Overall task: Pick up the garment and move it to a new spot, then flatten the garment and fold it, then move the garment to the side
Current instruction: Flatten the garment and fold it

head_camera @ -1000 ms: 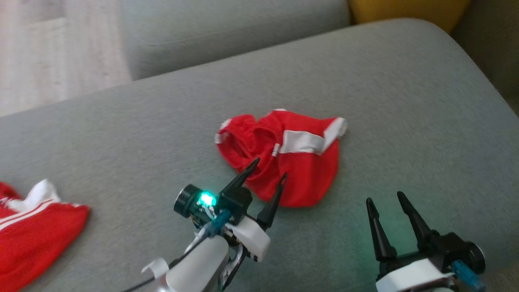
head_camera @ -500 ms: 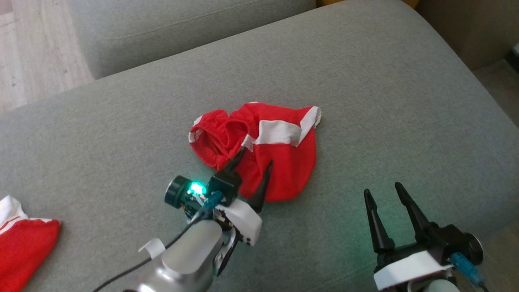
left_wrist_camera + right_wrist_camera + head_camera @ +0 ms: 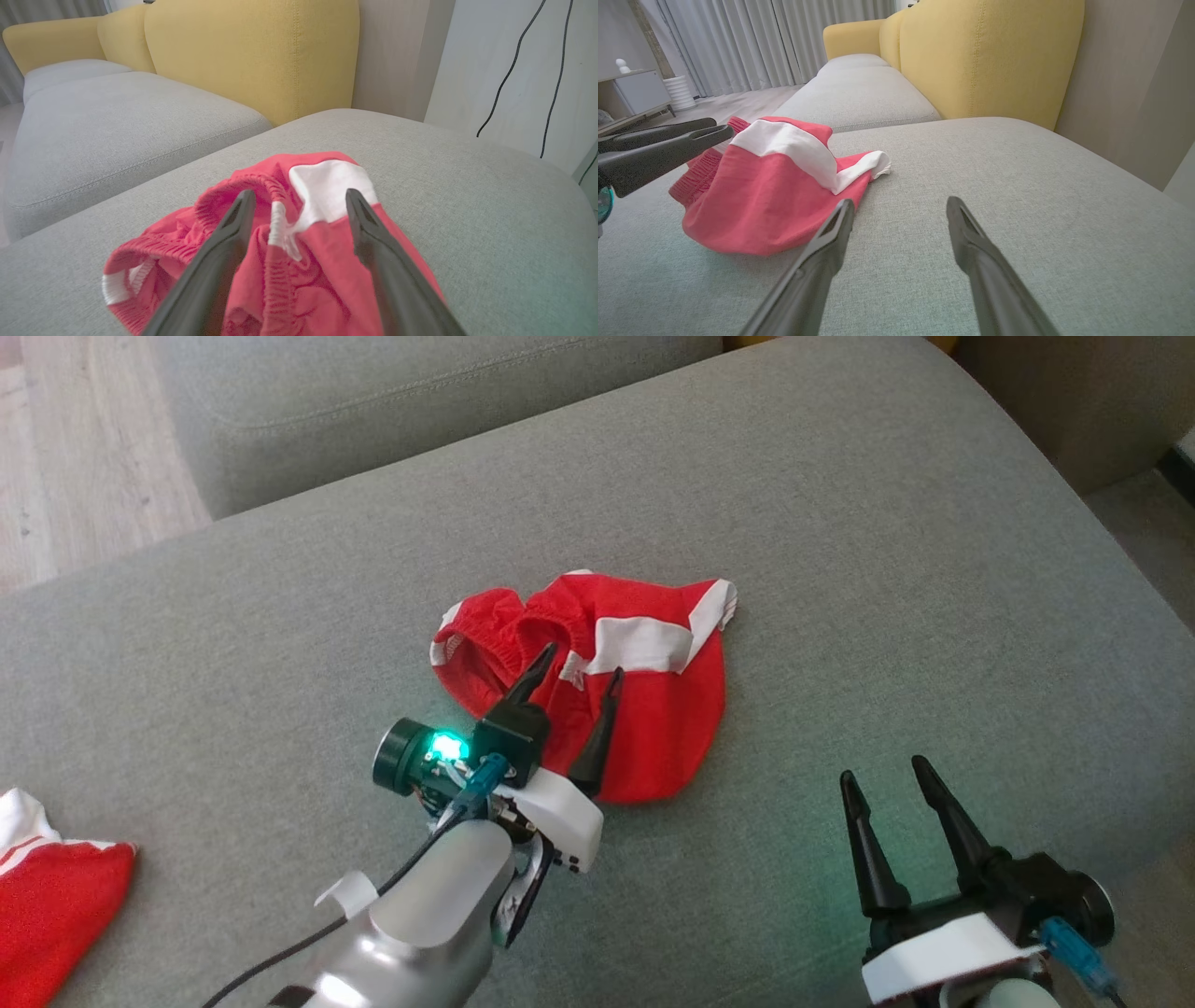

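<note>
the left gripper (image 3: 299, 195), spread wide, hangs over the crumpled red garment (image 3: 322, 280) on a grey cushion (image 3: 472, 196); a yellow backrest (image 3: 252, 51) stands behind the garment.

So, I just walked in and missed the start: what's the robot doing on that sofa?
The left gripper is open over crumpled red shorts on the grey sofa cushion, fingers straddling a bunched fold, nothing gripped yet. The right gripper hangs open beside them. Another red garment lies far left.

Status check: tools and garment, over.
Left tool open, over crumpled red-and-white fabric shorts on grey sofa cushion. Right tool open, apart from shorts. Second red garment lies off to the left.
</note>
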You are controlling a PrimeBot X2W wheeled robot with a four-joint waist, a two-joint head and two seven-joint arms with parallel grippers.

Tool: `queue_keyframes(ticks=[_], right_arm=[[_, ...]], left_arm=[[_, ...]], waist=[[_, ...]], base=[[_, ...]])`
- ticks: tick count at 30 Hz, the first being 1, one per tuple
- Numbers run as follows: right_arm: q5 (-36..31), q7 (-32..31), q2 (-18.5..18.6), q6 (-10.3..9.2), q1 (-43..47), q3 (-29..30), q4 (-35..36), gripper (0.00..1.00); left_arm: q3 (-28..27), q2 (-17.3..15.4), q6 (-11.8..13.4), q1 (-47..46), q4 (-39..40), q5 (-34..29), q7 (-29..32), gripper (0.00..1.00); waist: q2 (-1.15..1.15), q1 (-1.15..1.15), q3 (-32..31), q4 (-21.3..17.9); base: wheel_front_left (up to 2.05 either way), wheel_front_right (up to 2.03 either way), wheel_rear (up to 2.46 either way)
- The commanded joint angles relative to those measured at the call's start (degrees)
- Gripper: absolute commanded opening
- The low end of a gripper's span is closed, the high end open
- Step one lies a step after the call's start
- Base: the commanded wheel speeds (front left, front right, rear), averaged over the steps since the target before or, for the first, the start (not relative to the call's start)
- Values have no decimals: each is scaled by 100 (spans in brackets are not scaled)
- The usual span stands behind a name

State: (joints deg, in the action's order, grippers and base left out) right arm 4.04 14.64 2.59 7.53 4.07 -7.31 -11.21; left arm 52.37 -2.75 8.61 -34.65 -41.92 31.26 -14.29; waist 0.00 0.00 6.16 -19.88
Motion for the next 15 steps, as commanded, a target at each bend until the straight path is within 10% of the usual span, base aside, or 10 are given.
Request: queue_keyframes(ticks=[1, 9, 15], right_arm=[[25, 36, 29, -4, -181, -153, 195, 100], [47, 36, 29, -4, -231, -154, 218, 100], [61, 36, 29, -4, -246, -154, 217, 100]], left_arm=[[-180, -13, 31, -182, 107, 54, -70, 100], [-151, -13, -107, -226, -75, 304, -70, 49], [-65, -13, -151, -309, -201, 425, -71, 35]], waist=[[0, 0, 19, -7], [0, 0, 148, -23], [0, 0, 187, 15]], base=[[0, 0, 0], [0, 0, 0], [0, 0, 0]])
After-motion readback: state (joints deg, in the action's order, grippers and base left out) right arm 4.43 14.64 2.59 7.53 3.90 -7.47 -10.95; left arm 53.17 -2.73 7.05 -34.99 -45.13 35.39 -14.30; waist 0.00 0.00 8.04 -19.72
